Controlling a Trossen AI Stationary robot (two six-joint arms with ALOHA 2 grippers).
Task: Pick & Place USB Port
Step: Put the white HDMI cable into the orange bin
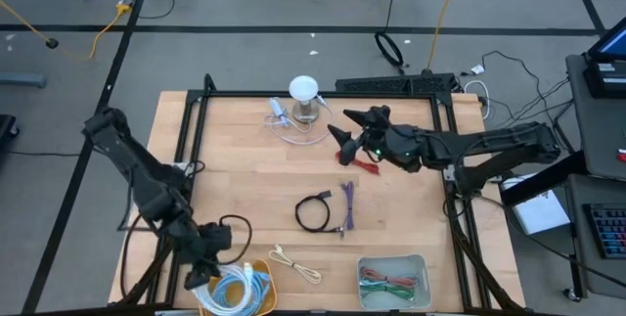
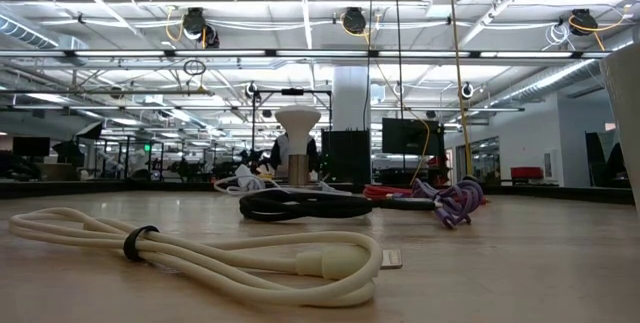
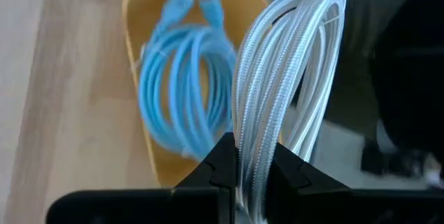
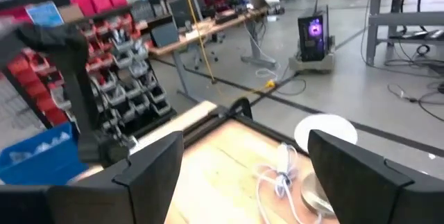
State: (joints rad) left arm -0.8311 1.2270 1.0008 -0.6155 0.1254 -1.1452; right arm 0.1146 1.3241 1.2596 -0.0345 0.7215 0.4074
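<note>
While the pale wooden table (image 1: 245,174) is framed by black rails, grey floor and an open workshop with storage bins are seen around it. A braided white cable coil (image 3: 284,78) is clamped between the narrowed fingers of the left gripper (image 1: 202,275), at the table's 7 o'clock corner, over a yellow tray (image 3: 139,16) holding a glossy blue cable (image 3: 184,78). Its loops run lengthwise away from the fingers. The right gripper (image 1: 344,132), spread wide, is positioned at 1 o'clock beside a white dome-topped stand (image 1: 304,96).
</note>
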